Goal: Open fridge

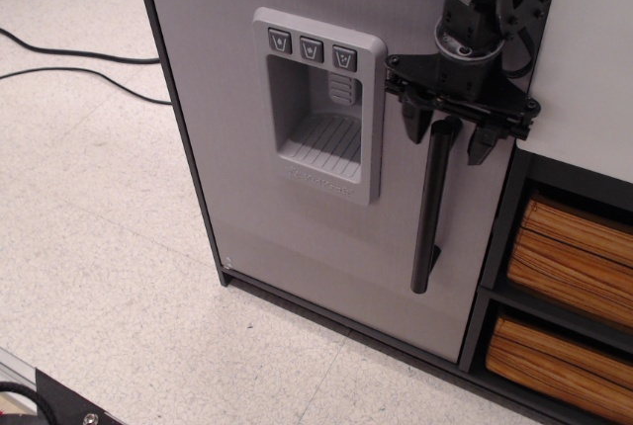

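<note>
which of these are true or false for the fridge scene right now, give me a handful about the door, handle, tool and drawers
1. The fridge door is shut. True.
2. The tool is clamped on a dispenser button. False: it sits at the top of the black handle, one finger on each side, fingers spread.
3. The dispenser panel has three buttons along its top. True.
4. The wooden drawers are left of the fridge. False: they are to its right in the picture, under the white panel.
5. Black cables lie on the floor to the left. True.
</note>
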{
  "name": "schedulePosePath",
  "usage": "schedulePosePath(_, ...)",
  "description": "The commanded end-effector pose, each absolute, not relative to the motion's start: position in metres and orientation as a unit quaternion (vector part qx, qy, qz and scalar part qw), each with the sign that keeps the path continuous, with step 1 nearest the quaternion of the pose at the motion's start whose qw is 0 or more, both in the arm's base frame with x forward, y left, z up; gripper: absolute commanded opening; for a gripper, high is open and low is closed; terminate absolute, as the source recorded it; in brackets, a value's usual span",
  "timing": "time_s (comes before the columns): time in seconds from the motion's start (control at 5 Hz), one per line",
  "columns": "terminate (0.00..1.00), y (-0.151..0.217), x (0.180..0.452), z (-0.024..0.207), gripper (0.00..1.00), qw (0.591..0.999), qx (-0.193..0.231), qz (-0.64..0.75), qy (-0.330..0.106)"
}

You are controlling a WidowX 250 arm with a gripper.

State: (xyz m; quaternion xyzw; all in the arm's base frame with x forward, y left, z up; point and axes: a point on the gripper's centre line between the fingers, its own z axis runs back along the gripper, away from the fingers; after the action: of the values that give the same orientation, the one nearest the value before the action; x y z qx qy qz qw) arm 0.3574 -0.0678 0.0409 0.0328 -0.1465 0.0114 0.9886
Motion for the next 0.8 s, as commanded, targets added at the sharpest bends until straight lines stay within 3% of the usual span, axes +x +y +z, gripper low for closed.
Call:
schedulePosePath(0.0,0.00,-0.072,0.354,0.059,0.00,0.983,0.020,-0.004,-0.182)
schedulePosePath(0.6,0.00,-0.056,0.295,0.065,0.00,0.980,0.020,-0.047,-0.195)
